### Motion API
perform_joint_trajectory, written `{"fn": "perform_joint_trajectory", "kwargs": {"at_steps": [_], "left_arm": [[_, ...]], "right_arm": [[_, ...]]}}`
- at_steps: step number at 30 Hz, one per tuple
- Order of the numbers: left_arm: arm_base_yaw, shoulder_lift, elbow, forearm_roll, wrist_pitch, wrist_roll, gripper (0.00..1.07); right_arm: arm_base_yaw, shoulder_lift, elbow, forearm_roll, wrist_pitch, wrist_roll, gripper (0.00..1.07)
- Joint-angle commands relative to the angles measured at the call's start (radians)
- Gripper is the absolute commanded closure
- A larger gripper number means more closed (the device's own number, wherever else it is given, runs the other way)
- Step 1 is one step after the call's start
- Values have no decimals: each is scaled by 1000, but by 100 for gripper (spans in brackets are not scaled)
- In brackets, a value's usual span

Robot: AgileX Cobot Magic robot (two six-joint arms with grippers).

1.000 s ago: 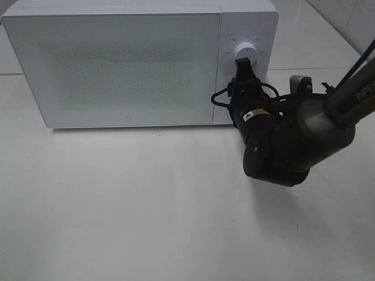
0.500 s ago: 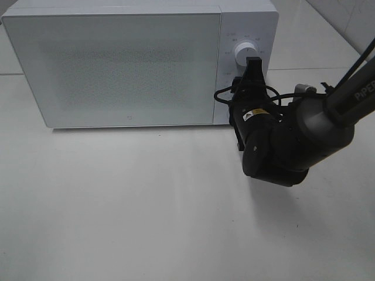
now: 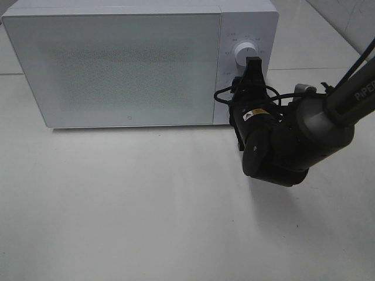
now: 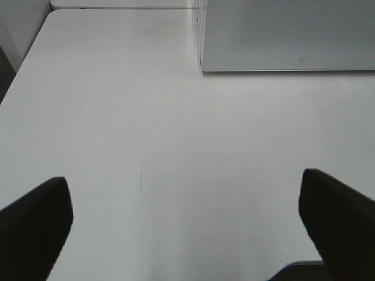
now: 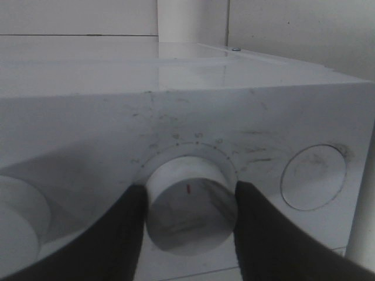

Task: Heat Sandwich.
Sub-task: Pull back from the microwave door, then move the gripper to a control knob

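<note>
The sandwich is out of view. The white microwave (image 3: pixel 129 64) stands at the back of the table with its door shut. My right gripper (image 3: pixel 252 73) is at its control panel, just below the upper dial (image 3: pixel 244 51). In the right wrist view my right gripper (image 5: pixel 190 225) is shut on a white dial (image 5: pixel 190 202) with a red mark, one black finger (image 5: pixel 111 234) against each side. My left gripper (image 4: pixel 187 228) is open over bare table, with nothing between its fingers, and does not show in the exterior view.
A round button (image 5: pixel 312 177) sits on the panel beside the held dial, and another dial (image 5: pixel 17 216) on its other side. The microwave's front corner (image 4: pixel 287 35) shows ahead of the left gripper. White table (image 3: pixel 146 205) spreads in front.
The right gripper has turned at the panel: its visible finger shifted right, uncovering the upper dial. Nothing has changed over the last half second. The left gripper has not moved.
</note>
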Motion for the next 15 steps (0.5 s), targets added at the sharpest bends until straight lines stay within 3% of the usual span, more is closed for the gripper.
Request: {"fn": "perform_joint_trajectory", "kwargs": {"at_steps": [1,3,6,9,15], "left_arm": [[-6,-23,-1,-5,-11,-2,9],[-6,-23,-1,-5,-11,-2,9],[-6,-23,-1,-5,-11,-2,9],[-6,-23,-1,-5,-11,-2,9],[-6,-23,-1,-5,-11,-2,9]], "right_arm": [[-1,-16,-23,-21,-102,-18,79],[-1,-16,-6,31,-102,-27,69],[-1,-16,-4,31,-104,-27,62],[-1,-17,-4,27,-104,-27,48],[0,-48,8,19,-75,-57,37]]}}
